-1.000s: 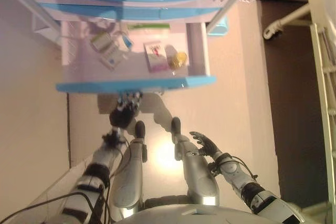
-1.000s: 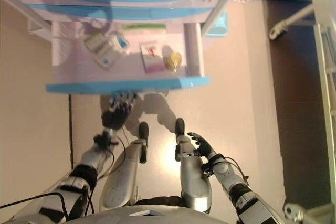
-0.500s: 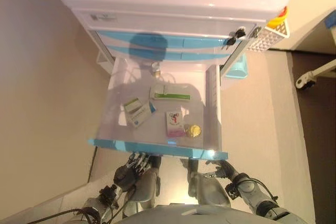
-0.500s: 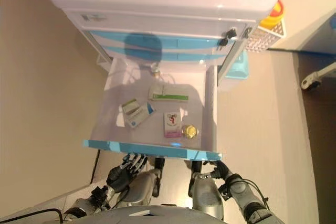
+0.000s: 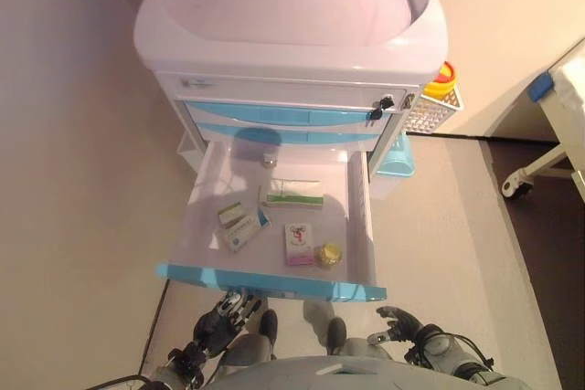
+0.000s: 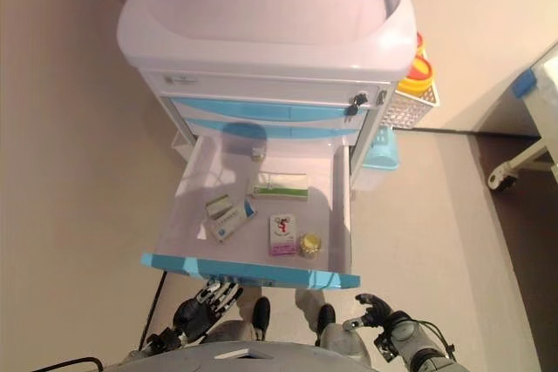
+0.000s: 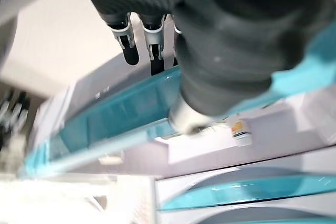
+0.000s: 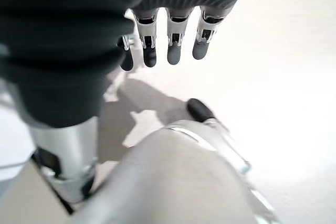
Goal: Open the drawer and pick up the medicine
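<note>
Drawer (image 5: 274, 226) open; both hands (image 5: 227, 310) (image 5: 399, 323) hang below, empty.

Glossy white plastic cart (image 5: 292, 34), smooth blue-fronted drawer (image 5: 274, 279), paper boxes (image 5: 298, 244).

white mesh basket (image 5: 427, 110), light-blue bin (image 5: 398, 157)

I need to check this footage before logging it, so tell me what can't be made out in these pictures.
- Print on the small medicine boxes in the open white drawer with blue front: too small in both eye views.
- Small round yellow item beside them: too small to identify.
- Left arm: partly cut off at the bottom edge in the eye views.
- Drawer contents in the left wrist view: blurred, blocked by the hand's dark cover.
</note>
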Tool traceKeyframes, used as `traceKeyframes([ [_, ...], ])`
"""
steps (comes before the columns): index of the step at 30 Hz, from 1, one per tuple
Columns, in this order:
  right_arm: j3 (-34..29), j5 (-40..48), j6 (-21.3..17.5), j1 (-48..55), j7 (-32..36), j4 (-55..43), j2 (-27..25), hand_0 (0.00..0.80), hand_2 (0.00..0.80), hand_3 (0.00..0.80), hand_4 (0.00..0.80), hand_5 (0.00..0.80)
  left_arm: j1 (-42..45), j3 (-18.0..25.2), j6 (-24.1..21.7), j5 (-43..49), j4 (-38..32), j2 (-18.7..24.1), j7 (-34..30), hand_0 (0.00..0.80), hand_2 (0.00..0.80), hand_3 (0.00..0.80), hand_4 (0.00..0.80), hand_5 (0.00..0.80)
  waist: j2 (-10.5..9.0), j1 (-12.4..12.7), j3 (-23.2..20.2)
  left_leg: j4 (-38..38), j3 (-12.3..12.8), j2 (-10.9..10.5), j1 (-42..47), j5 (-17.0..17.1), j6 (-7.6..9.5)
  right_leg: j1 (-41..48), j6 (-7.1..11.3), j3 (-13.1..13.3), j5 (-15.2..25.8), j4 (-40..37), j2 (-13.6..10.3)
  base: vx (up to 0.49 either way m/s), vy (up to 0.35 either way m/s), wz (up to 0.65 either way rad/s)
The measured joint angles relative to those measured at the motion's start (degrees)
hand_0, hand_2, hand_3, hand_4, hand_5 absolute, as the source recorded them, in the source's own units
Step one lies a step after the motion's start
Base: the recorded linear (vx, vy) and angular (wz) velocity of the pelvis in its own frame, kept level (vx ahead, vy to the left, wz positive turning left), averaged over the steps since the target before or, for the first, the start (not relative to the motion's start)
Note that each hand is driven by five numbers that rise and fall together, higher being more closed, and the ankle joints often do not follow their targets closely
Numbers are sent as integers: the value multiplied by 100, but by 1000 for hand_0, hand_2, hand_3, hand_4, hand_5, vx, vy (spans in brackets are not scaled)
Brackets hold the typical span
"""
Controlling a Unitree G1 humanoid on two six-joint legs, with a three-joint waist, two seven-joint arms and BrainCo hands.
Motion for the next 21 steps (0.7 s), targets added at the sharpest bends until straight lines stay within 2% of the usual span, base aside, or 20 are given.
traceKeyframes([
  [2, -191, 140, 240, 10, -143, 114, -1, 0, 0, 0, 0, 0, 17, -43, -348, 159, 1, 6, 522, 0, 0, 0, 0, 0, 11, -9, -51, -5, 16, 18, 18, -2, -1, 0, 17, 10, -23, 7, 11, 28, -17, -5],
  [4, -664, 455, 398, 94, -464, 296, -5, 0, 0, 0, 0, 0, 43, -31, -711, 541, 45, 29, 1313, 0, 0, 0, 0, 0, 7, -6, -81, -38, 16, 32, 40, 6, 1, 15, 14, 14, -25, 10, 25, 0, 0, 0],
  [6, -955, 896, 407, 259, -905, 367, -47, 0, 0, 0, 0, 0, 106, -7, -1134, 1141, 75, 94, 2269, 0, 0, 0, 0, 0, -42, -11, -130, -83, 25, 43, 53, 28, 1, -15, 13, 42, -25, 3, 43, 2, -2, -3],
  [8, -1208, 1254, 377, 413, -1177, 374, -77, 0, 0, 0, 0, 0, 133, 75, -1337, 1652, 185, 194, 2858, 0, 0, 0, 0, 0, -103, -17, -169, -87, 33, 50, 75, 33, 2, -14, 10, 89, -22, 0, 56, 5, -11, -10],
  [14, -1858, 2088, -122, 568, -1901, 3, -205, 0, 0, 0, 0, 0, 198, 82, -1545, 3145, 199, 422, 3898, 0, 0, 0, 0, 0, -272, -64, -213, -197, 280, 49, 229, 66, 63, -8, 32, 318, 16, -4, 87, -26, 1, -19],
  [18, -2107, 2547, -540, 570, -2235, -956, -288, 0, 0, 0, 0, 0, 316, -141, -1557, 3904, 195, 474, 4330, 0, 0, 0, 0, 0, -323, -199, -218, -244, 386, 41, 261, 69, 76, -15, 48, 424, 45, -27, 90, -50, 33, -12],
  [21, -2245, 2769, -726, 522, -2454, -2000, -287, 0, 0, 0, 0, 0, 426, -226, -1542, 4030, 183, 428, 4426, 0, 0, 0, 0, 0, -313, -304, -218, -314, 451, 39, 326, 82, 92, 13, 48, 490, 142, -138, 92, -43, 55, -16],
])
